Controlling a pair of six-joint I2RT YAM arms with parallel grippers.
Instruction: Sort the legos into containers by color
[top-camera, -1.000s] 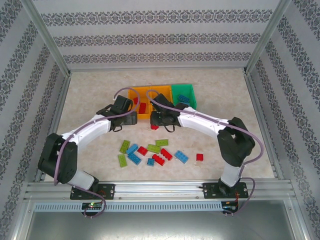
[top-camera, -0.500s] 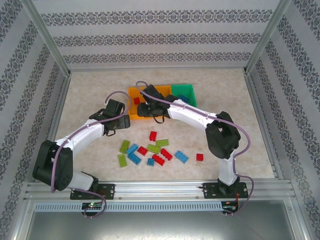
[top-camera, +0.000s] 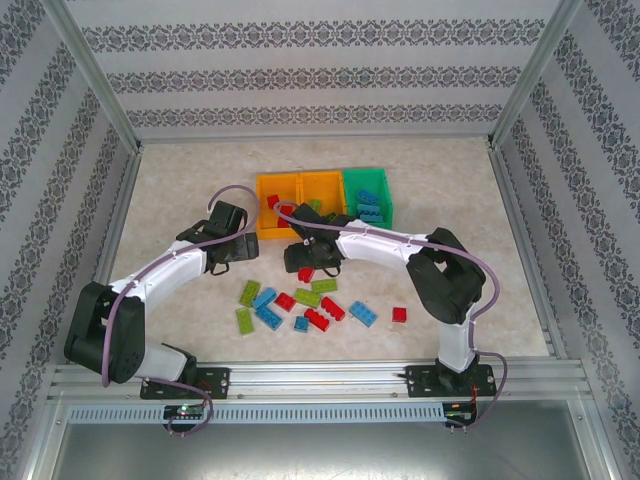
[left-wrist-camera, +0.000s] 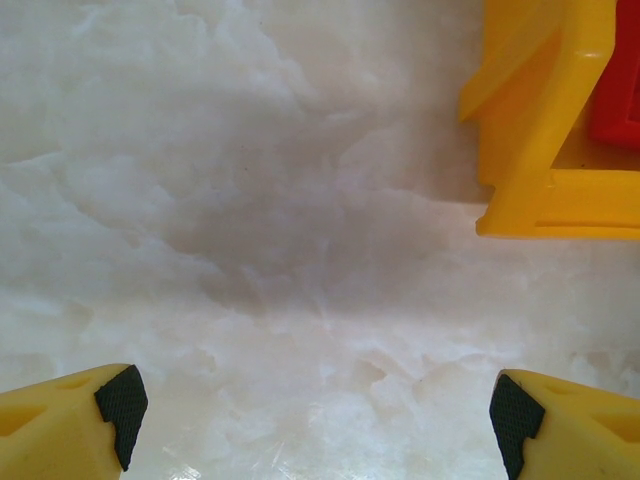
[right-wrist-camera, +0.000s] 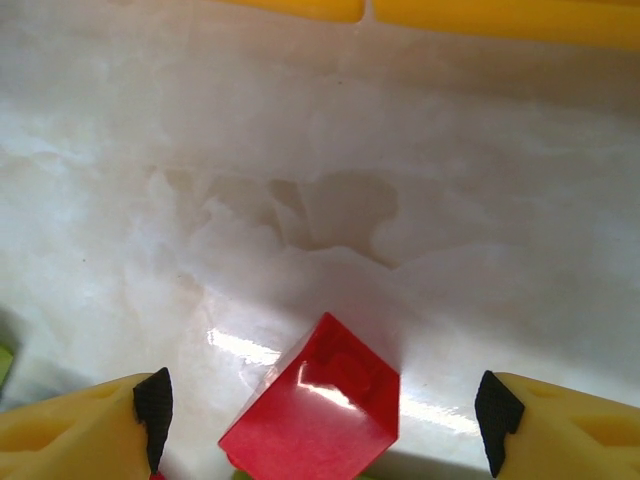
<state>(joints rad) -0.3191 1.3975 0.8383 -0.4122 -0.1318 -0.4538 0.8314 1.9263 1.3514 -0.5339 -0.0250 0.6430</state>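
Three containers stand side by side at the back: an orange bin (top-camera: 262, 188) with a red brick (top-camera: 272, 202), a second orange bin (top-camera: 322, 183), and a green bin (top-camera: 350, 186) with blue bricks (top-camera: 368, 198). Several red, lime and blue legos (top-camera: 300, 305) lie scattered on the table in front. My right gripper (top-camera: 303, 262) is open just in front of the bins. A red brick (right-wrist-camera: 315, 410) lies on the table between its fingers, untouched. My left gripper (top-camera: 247, 243) hangs open and empty over bare table (left-wrist-camera: 300, 250), by the left orange bin's near corner (left-wrist-camera: 540, 120).
A lone red brick (top-camera: 399, 314) and a blue one (top-camera: 362, 313) lie right of the pile. Metal frame rails (top-camera: 120, 230) border the table on both sides. Patterned walls close off the back. Each arm's cable loops above its forearm.
My right gripper went out over the left orange bin, came back toward me and opened; it now straddles a red brick. My left gripper drew back left from the bins, still open.
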